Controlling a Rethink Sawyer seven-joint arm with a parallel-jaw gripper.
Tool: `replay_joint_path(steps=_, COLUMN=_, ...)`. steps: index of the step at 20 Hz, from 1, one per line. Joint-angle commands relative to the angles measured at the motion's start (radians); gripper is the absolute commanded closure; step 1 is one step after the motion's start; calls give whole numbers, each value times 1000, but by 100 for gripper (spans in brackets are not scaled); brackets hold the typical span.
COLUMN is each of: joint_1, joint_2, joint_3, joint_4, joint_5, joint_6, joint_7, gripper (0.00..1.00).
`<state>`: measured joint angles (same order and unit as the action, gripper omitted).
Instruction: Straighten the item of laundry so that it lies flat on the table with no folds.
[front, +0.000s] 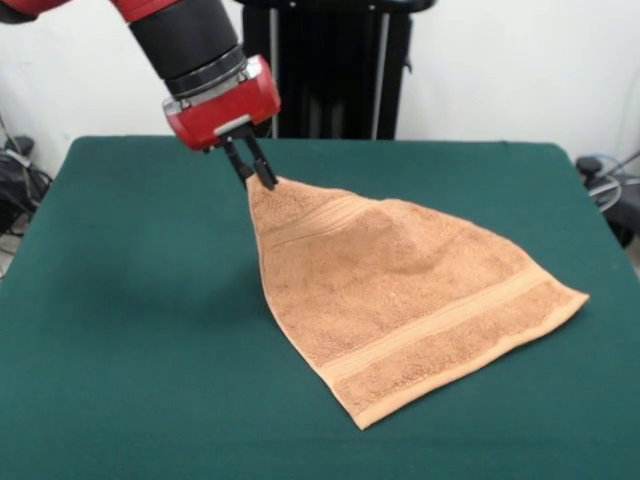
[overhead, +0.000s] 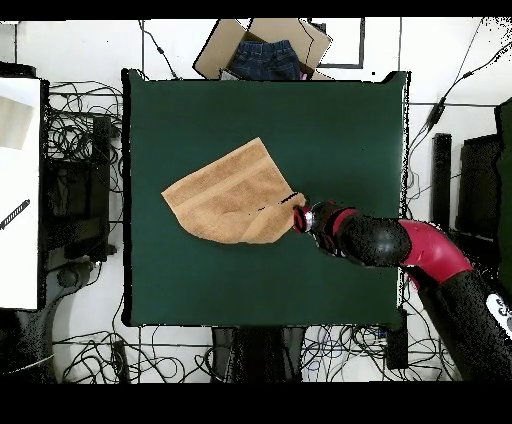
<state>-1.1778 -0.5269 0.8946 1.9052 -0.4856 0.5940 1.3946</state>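
Towel: light orange-tan terry towel with woven band stripes (front: 400, 300), one corner lifted clear of the cloth's resting part, the rest draping down in a tent shape onto the table near its middle.
Lower edge: near striped edge lies flat and spread (its weight likely anchors the cloth while the corner is pulled).
Fold: in the overhead view the towel (overhead: 228, 198) shows part doubled under by the lifted corner, so not yet flat.
Gripper: red and black gripper (front: 262, 178), thin dark fingers pinched tight on the raised corner.
Table: dark green felt-topped rectangular table (front: 120, 300), ample bare room around.
Judgement: corner held high to draw the fold out.
Off-table: open cardboard box holding blue cloth (overhead: 262, 48), beyond one table edge.
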Motion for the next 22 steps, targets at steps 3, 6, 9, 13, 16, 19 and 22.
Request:
replay_joint_path(steps=3, joint_1=22, joint_2=55, joint_3=14, joint_4=-127, joint_5=-76, joint_6=103, joint_7=-235, gripper=100)
replay_joint_path(steps=6, joint_1=22, joint_2=66, joint_3=11, joint_4=-141, joint_5=-77, joint_6=112, joint_7=-252, gripper=100)
replay_joint_path(steps=9, joint_1=17, joint_2=81, joint_3=18, joint_4=-158, joint_5=-82, joint_6=119, joint_7=-277, gripper=100)
replay_joint_path(steps=13, joint_1=5, joint_2=113, joint_3=18, joint_4=-183, joint_5=-90, joint_6=132, joint_7=-311, gripper=100)
replay_joint_path(steps=16, joint_1=9, joint_2=115, joint_3=2, joint_4=-200, joint_5=-95, joint_6=155, joint_7=-322, gripper=100)
replay_joint_path(steps=19, joint_1=32, joint_2=76, joint_3=-53, joint_4=-191, joint_5=-106, joint_6=189, joint_7=-270, gripper=100)
replay_joint_path(steps=22, joint_1=28, joint_2=43, joint_3=-78, joint_4=-153, joint_5=-115, joint_6=178, joint_7=-226, gripper=100)
